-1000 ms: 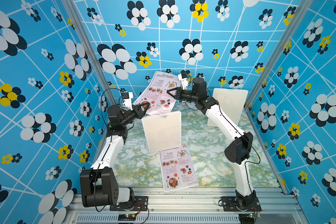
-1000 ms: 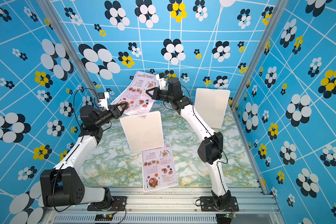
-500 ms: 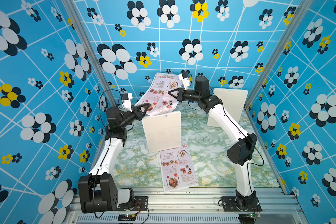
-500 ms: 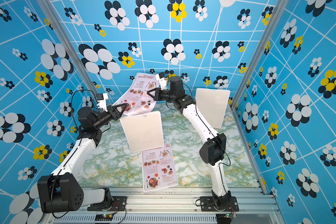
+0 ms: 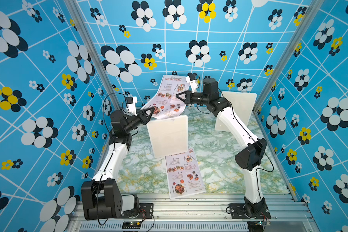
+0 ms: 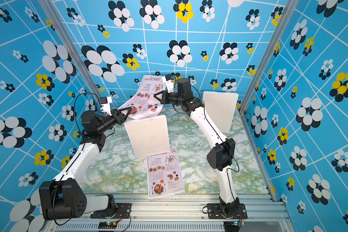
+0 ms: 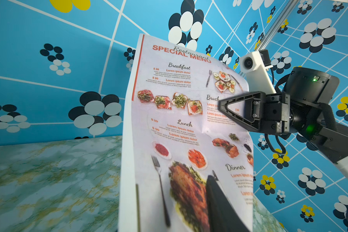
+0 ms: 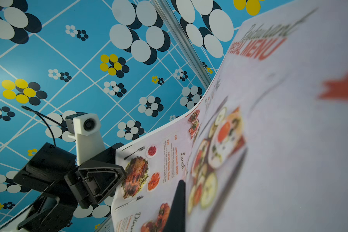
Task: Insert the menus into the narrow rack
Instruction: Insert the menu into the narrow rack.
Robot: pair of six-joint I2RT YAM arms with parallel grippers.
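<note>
One menu (image 5: 167,100) hangs bowed in the air at the back, its lower edge just above an upright white rack (image 5: 167,136) mid-table. My right gripper (image 5: 177,96) is shut on the menu's right edge; in the right wrist view one finger (image 8: 179,198) lies across the print. My left gripper (image 5: 153,110) is at the menu's lower left corner with its jaws partly apart around the sheet. One of its fingers (image 7: 219,200) shows in front of the menu and the other is hidden behind it. A second menu (image 5: 184,173) lies flat near the front edge, its top end at the rack's foot.
A second upright white rack (image 5: 239,108) leans at the back right, behind my right arm. Blue flowered walls close in on three sides. The marble-patterned tabletop (image 5: 219,160) ends at a metal rail (image 5: 189,209) in front.
The held menu and my right gripper have drifted slightly to the right. My left gripper stays at the menu's lower corner.
</note>
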